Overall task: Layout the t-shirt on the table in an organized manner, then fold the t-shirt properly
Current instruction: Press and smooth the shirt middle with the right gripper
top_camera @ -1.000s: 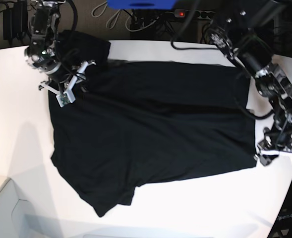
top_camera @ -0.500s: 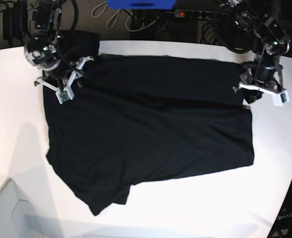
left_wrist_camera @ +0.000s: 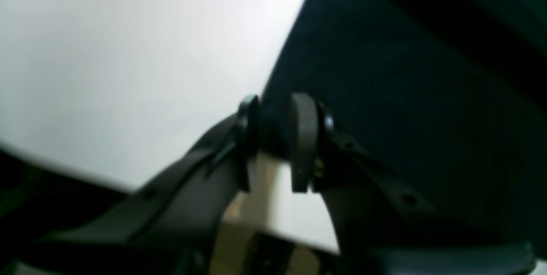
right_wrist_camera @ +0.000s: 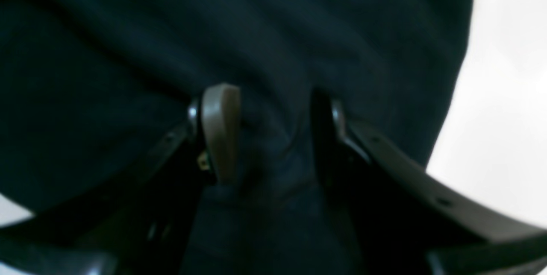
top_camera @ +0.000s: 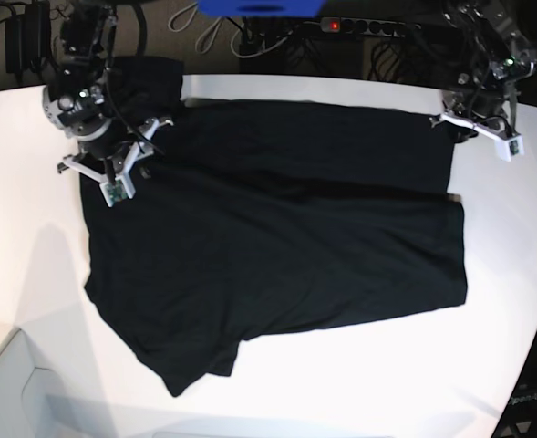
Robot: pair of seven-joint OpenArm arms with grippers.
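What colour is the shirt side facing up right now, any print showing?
Plain black; no print shows on the t-shirt. The base view shows it best.

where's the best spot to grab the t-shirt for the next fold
The free corner of the t-shirt at the hem, coming in from the bare table side. That edge lies flat and straight, so a tool can slide under it.

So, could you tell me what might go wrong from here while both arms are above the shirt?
1. The left gripper hangs over the very edge of the t-shirt, so the cloth could slip out if gripped there and pulled.
2. The right gripper is open above the t-shirt; gripping there may leave a wrinkle.
3. The lower sleeve lies doubled under the body, so folding now might trap that crease on the table.
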